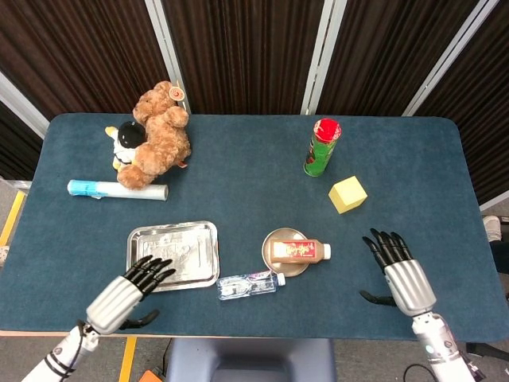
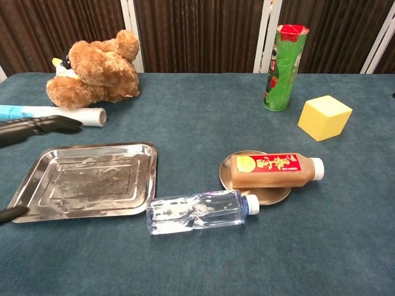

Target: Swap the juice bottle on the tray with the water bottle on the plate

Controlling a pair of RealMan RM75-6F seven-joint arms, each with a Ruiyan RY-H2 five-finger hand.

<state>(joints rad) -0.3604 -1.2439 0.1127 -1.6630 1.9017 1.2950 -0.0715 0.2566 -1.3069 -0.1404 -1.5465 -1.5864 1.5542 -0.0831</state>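
Observation:
The juice bottle point(image 1: 297, 251) point(image 2: 274, 171) lies on its side across the small round plate point(image 1: 275, 240) point(image 2: 271, 196), cap to the right. The clear water bottle point(image 1: 250, 284) point(image 2: 196, 211) lies on the table between the plate and the empty steel tray point(image 1: 172, 255) point(image 2: 86, 182), touching neither hand. My left hand point(image 1: 124, 294) hovers open at the tray's near-left corner; in the chest view only its dark fingers point(image 2: 37, 127) show. My right hand point(image 1: 402, 274) is open over bare table to the right of the plate, holding nothing.
A teddy bear point(image 1: 159, 131) and a penguin toy point(image 1: 127, 143) lie at the back left, with a white-and-blue roll point(image 1: 118, 189) in front of them. A green can point(image 1: 321, 146) and a yellow block point(image 1: 347, 194) stand at the back right.

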